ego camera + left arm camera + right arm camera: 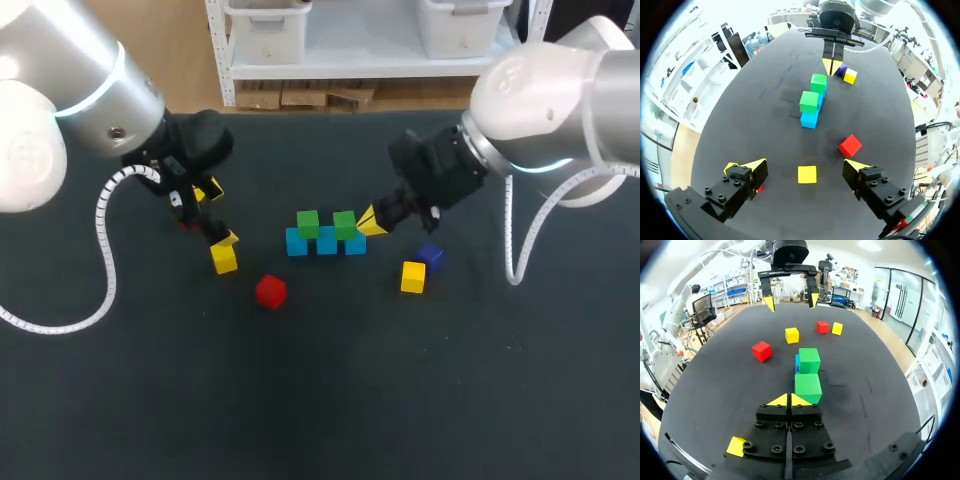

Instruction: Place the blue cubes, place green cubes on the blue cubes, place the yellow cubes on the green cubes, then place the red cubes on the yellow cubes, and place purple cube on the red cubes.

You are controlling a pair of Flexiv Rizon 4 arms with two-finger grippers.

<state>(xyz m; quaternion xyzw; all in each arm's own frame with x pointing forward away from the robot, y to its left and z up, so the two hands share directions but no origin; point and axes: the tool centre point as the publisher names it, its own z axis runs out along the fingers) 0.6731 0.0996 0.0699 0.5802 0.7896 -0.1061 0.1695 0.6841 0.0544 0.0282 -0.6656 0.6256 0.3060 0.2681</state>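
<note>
Table [300, 400] matte black | green cubes [308, 222] atop blue cubes [326, 244], smooth-faced, square-edged

3 blue cubes [326, 243], 2 grn [308, 223], 3 yel [792, 335], 2 red [761, 351], 1 purp [430, 255].

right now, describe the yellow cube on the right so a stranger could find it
In the middle of the table stands a row of blue cubes with two green cubes on top. On its right-arm side, near the right gripper, lies the yellow cube. Alone among the yellow ones, it sits beside the purple cube.
</note>
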